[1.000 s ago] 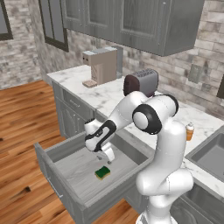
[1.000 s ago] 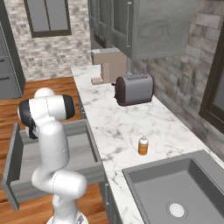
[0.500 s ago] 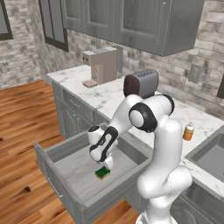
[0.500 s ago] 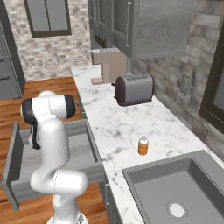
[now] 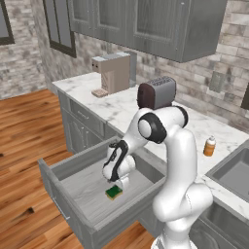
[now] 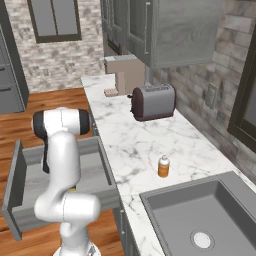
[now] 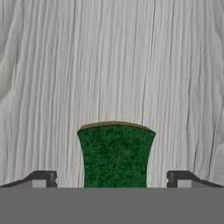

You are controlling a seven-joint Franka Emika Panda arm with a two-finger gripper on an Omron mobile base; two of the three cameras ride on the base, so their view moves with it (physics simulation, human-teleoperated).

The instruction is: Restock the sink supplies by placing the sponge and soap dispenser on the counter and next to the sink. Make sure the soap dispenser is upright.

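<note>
The claw (image 7: 112, 179) hung low inside an open grey drawer (image 5: 82, 187), spread wide, its two dark finger tips (image 7: 41, 178) set well apart on either side of the sponge (image 7: 116, 155) and gripping nothing. The sponge lay flat on the pale wood-grained drawer bottom, directly between the tips and not touching either one; its top was a rough, speckled dark green, and a thin yellow-brown line showed along its far edge. In the left base view it was a small green rectangle (image 5: 115, 192) with a yellow side, just under the hand. Well off to the claw's right and up on the counter (image 6: 135, 145), the soap dispenser (image 6: 163, 166) stood upright, a little orange bottle with a white pump top, just beside the near corner of the sink (image 6: 200, 220), whose grey basin was sunk into the white, grey-veined marble. Farther back along that counter, beyond the dispenser, sat a dark toaster (image 6: 153, 101) and a beige coffee machine (image 6: 125, 74).
</note>
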